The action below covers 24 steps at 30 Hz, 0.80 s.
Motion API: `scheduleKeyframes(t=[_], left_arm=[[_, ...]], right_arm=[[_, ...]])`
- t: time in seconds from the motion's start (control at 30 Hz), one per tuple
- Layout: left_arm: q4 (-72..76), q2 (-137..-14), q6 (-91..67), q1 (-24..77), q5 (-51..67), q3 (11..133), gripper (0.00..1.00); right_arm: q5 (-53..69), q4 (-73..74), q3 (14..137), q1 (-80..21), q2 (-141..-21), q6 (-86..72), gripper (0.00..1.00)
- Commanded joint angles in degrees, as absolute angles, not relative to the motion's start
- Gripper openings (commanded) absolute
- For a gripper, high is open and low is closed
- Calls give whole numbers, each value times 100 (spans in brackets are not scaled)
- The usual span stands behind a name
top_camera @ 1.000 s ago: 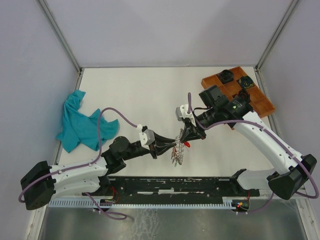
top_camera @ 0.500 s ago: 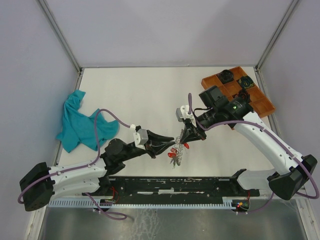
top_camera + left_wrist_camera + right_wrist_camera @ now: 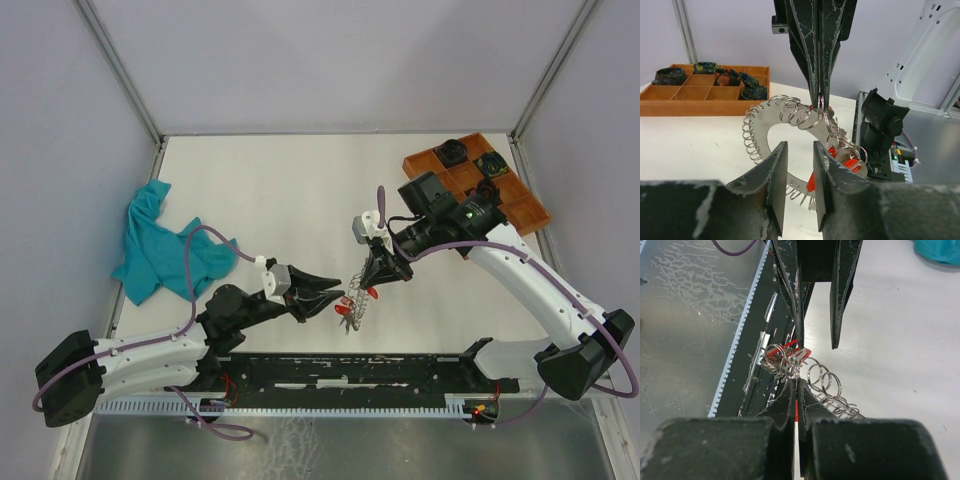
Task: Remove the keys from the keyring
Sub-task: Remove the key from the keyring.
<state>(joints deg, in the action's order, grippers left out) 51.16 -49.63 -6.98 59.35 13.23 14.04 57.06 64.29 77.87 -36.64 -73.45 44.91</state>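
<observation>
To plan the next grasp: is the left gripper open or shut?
Open: the left gripper has its fingers apart, nothing between them; the keyring hangs beyond.

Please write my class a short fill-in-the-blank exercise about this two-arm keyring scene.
The keyring hangs in the right gripper, whose jaws are ____.
The left gripper, with a gap between its jaws, is ____.
The teal cloth lies at the ____ edge of the table.
Missing words: shut; open; left.

Teal cloth crumpled on L side of white table. Brown wooden tray w/ compartments, at far R corner, set askew. Dark sm. objs in its far compartments.
</observation>
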Motion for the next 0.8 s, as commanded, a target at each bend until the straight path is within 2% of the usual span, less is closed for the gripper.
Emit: scheduleKeyframes(t=[0.0, 0.23, 0.53, 0.77], left_arm=[[5518, -4954, -50, 6123, 966, 1480, 41], [5832, -5219, 1233, 6763, 522, 1522, 44], [5802, -5431, 1609, 6932, 194, 1755, 37], [5841, -5314, 1785, 7003, 19, 1732, 36]], right_arm=[[6125, 6452, 7857, -3679, -7211, 4667, 1], [6179, 6527, 7865, -3674, -7237, 4769, 1], [6244, 6648, 7873, -3682, -7260, 4898, 1], [6293, 6783, 7909, -3679, -7290, 5027, 1]])
